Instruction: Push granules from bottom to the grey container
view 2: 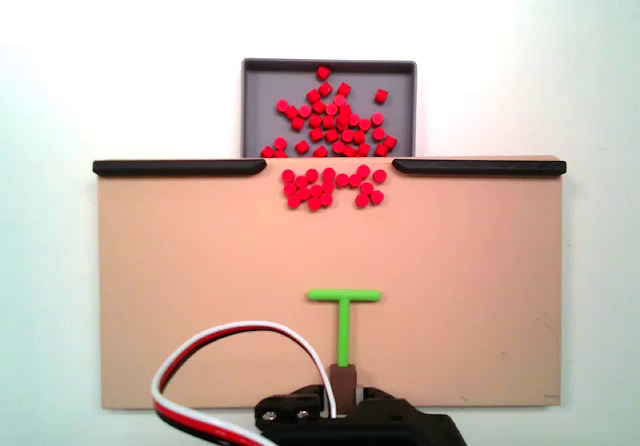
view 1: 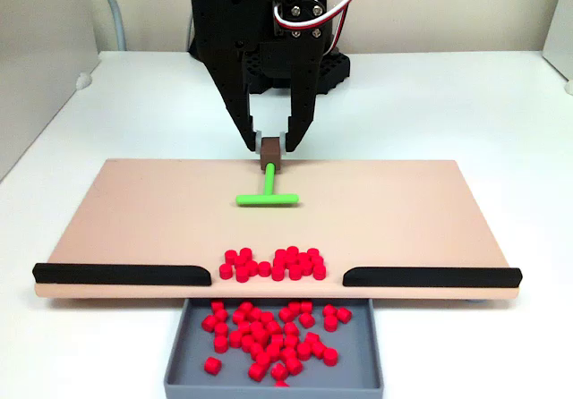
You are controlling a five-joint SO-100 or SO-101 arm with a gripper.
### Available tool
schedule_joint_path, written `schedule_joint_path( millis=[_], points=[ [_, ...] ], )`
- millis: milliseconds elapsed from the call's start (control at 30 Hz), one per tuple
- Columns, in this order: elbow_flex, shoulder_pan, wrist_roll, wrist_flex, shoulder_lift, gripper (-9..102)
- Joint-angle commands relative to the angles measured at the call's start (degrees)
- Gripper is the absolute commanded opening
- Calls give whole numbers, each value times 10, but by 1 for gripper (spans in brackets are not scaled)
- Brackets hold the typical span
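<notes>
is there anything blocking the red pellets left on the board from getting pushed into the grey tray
Nothing visible does. The pellets on the board sit right at the gap between the two black strips, which opens onto the grey tray. The board between the green T pusher and them is bare.

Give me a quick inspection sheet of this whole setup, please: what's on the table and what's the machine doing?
Surface: white table carrying a tan board with two black strips flanking a gap.
Job's things: red granules clustered on the board at the gap; many more already in the grey container just past it.
Clutter: nothing seen.
Grippers: gripper, jaws shut on the brown handle of the green T-shaped pusher, whose bar sits well back from the granules.
Cables: red, white and black wires looping off the arm.
Surroundings: pale wall behind.
</notes>
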Motion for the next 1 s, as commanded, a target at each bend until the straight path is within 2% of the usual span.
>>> schedule_joint_path(
  millis=[0, 967],
  points=[
    [-19, -4, 4, -5, 4, 0],
    [-23, 0, -8, -99, -57, 0]
  ],
)
